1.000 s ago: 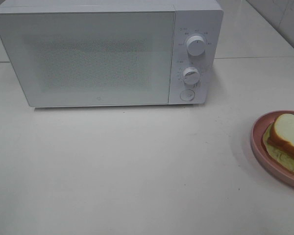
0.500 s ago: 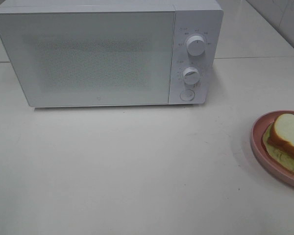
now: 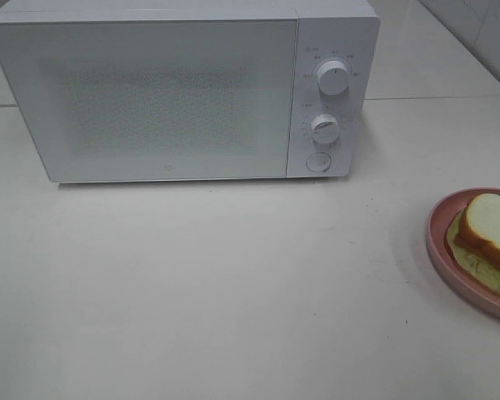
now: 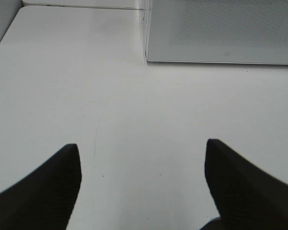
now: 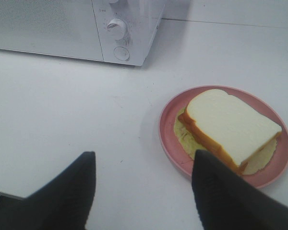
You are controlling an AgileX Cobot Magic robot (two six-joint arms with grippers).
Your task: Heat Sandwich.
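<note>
Practically nothing altered across the last second: same closed door on the microwave (image 3: 183, 92), same sandwich (image 3: 490, 232) on the pink plate (image 3: 440, 250), same bare stretch of table (image 3: 233, 283) in between. Means the job sits at its very start, by the look of it, with no step taken on either the oven or the food.

Seen from the high camera, sits at the far right edge of the table, well apart from the microwave and partly cut off by the frame. Shows more fully in the right wrist view: white bread with brown crust, pale filling poking out underneath, lying flat on the plate.

Left gripper (image 4: 143, 146): spread wide apart, holding nothing, above bare table with the lower front corner of the microwave ahead. Right gripper (image 5: 141, 160): also parted, empty, touching nothing, with the plate rim just beside one fingertip (image 5: 209, 167) in that view and the knobs (image 5: 117, 28) further off. Neither arm visible from the high camera.

Probably calls first for opening the door, with the round button (image 3: 317, 162) below the knobs as the likely release, before any lift of the plate.
</note>
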